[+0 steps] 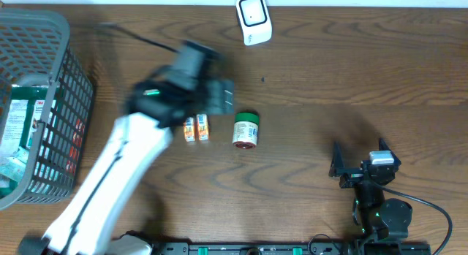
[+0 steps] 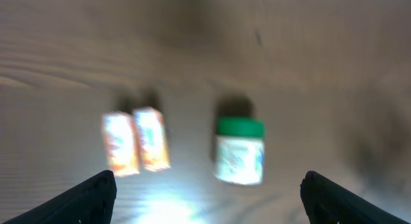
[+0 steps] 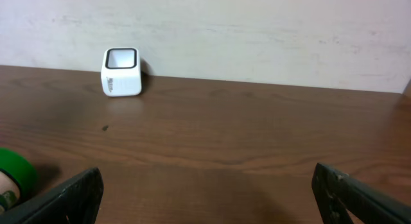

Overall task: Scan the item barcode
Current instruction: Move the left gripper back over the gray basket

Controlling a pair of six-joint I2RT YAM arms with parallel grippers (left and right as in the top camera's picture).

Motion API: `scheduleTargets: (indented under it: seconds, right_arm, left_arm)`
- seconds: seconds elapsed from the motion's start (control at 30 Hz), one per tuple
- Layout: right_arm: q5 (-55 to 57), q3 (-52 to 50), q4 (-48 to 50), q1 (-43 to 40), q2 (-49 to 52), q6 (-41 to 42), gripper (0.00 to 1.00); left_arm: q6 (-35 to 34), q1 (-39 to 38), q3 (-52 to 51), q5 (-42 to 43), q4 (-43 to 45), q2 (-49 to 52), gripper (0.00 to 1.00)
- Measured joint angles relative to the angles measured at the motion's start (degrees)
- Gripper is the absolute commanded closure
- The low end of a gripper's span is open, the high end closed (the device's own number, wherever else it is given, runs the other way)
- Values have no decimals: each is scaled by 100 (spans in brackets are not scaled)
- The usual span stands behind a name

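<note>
A small jar with a green lid lies on the wooden table, also seen in the blurred left wrist view as the jar. Two small orange boxes lie just left of it. My left gripper hovers above and slightly behind these items, open with nothing between its fingers. The white barcode scanner stands at the table's far edge, well beyond the jar. My right gripper rests open and empty at the front right, facing the scanner.
A grey mesh basket holding packaged goods stands at the far left. A pale wall rises behind the scanner. The left arm's white link crosses the front left of the table.
</note>
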Motion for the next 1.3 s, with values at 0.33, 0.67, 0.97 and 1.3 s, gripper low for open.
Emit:
scheduleTargets:
  seconds: [0.33,0.67,0.97,1.3]
  right_arm:
    - [0,0,-2,0,0,0,1]
    - [0,0,0,0,0,0,1]
    - [0,0,0,0,0,0,1]
    - [0,0,-2,0,0,0,1]
  left_arm:
    - [155,2267,79,-103,-173,-1698,8]
    - [269,2848,79,-116,-555,-1965,7]
    - [236,2855,79,-807,-636,-1637,8]
    - [-509,3805,79,-1711,-479,-706,7]
